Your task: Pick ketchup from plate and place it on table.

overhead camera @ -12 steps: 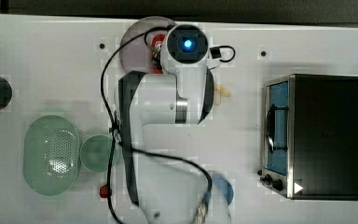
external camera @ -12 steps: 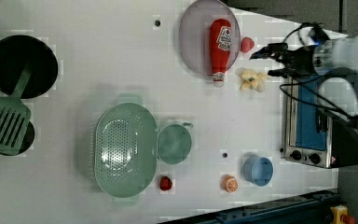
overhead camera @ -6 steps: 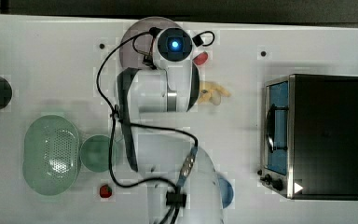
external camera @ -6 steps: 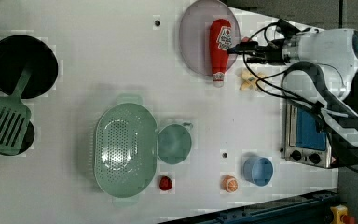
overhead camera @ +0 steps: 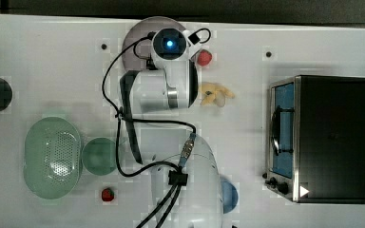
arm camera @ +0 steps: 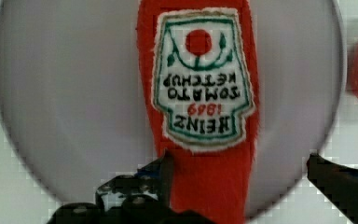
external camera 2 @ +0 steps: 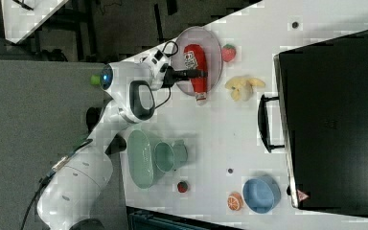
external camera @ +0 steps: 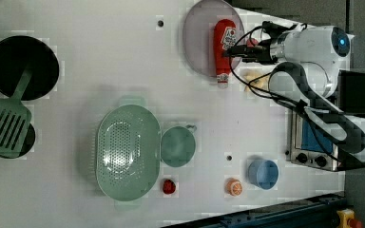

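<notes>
Flat on the plate [external camera: 197, 40], ketchup [external camera: 222, 47] points cap-down in the left view; gripper [external camera: 234, 47] spread

The ketchup [arm camera: 200, 93] label reads "HEINZ 1869 TOMATO KETCHUP".

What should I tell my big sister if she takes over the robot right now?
Tool: open, one finger on each side of the ketchup, not gripping it yet.
Ketchup: lying flat on the plate, its cap end poking over the rim.
Plate: on the table, beside a strawberry.
Done: arm brought to the bottle.
Left: close on the bottle, lift it, set it on bare table.
</notes>
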`<state>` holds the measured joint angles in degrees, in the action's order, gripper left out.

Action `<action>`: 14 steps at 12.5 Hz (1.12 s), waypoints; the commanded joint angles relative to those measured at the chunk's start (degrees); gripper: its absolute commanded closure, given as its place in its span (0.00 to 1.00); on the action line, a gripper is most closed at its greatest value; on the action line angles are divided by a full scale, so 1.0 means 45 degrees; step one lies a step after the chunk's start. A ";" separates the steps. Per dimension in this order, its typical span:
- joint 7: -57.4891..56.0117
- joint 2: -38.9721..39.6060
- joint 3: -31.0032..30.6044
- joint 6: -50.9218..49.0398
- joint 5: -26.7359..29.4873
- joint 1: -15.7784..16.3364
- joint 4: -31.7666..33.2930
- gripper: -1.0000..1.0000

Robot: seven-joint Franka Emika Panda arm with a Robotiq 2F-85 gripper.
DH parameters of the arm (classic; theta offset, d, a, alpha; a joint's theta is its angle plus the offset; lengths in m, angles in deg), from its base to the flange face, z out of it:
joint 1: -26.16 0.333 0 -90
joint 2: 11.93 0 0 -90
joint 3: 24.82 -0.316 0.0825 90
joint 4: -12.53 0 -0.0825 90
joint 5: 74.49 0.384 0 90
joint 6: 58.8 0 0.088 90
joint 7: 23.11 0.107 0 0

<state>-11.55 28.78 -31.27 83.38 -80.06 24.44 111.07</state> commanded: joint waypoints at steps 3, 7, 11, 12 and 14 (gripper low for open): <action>-0.0418 0.0486 0.0067 0.1076 0.0050 -0.0050 -0.0327 0.00; -0.0416 0.1110 0.0102 0.2514 0.0050 -0.0041 -0.0342 0.00; -0.0417 0.1070 0.0120 0.2584 0.0050 -0.0045 -0.0385 0.39; -0.0417 0.1026 0.0140 0.2600 0.0051 -0.0059 -0.0389 0.39; -0.0411 0.0649 0.0148 0.2579 0.0051 -0.0101 -0.0352 0.39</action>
<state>-11.74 33.95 -30.99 94.26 -80.51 24.55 109.67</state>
